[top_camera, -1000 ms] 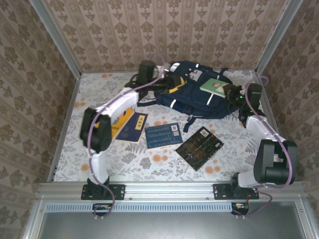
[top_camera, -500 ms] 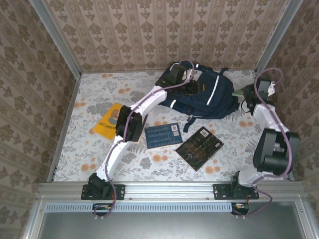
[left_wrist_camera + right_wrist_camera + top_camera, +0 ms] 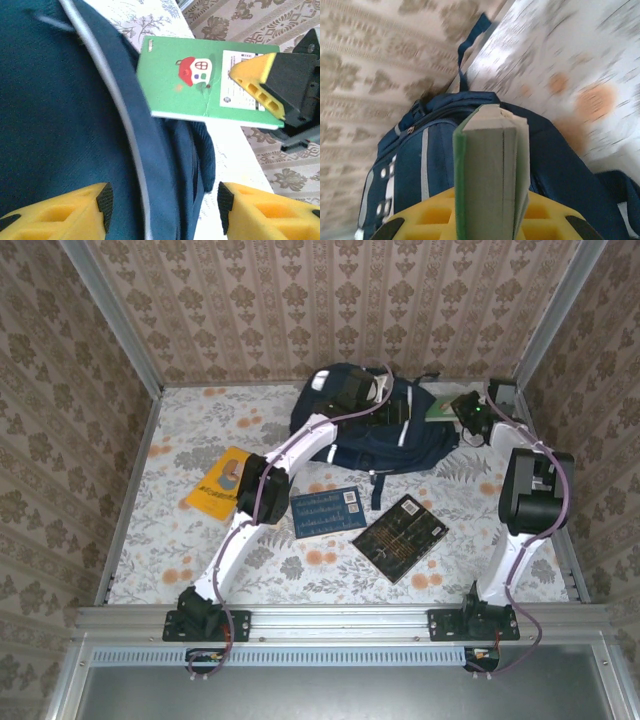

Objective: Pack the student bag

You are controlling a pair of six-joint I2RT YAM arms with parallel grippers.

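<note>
The bag (image 3: 425,440) is set at 12 o'clock on the flowered table (image 3: 200,540), its top hidden under the left arm. The right wrist view is blurred. Left gripper (image 3: 162,200): fingers spread over navy woven fabric; contact cannot be told. Right gripper (image 3: 460,410): a thin green book (image 3: 190,80) is pinched, one corner covered.

yellow book (image 3: 222,483): flat, left side | blue book (image 3: 328,510): centre, flat | black book (image 3: 400,536): just right of blue book, corners possibly touching | green book (image 3: 170,90): red house on cover, far right | floral tablecloth (image 3: 200,430) | patterned wallpaper (image 3: 330,300)
</note>
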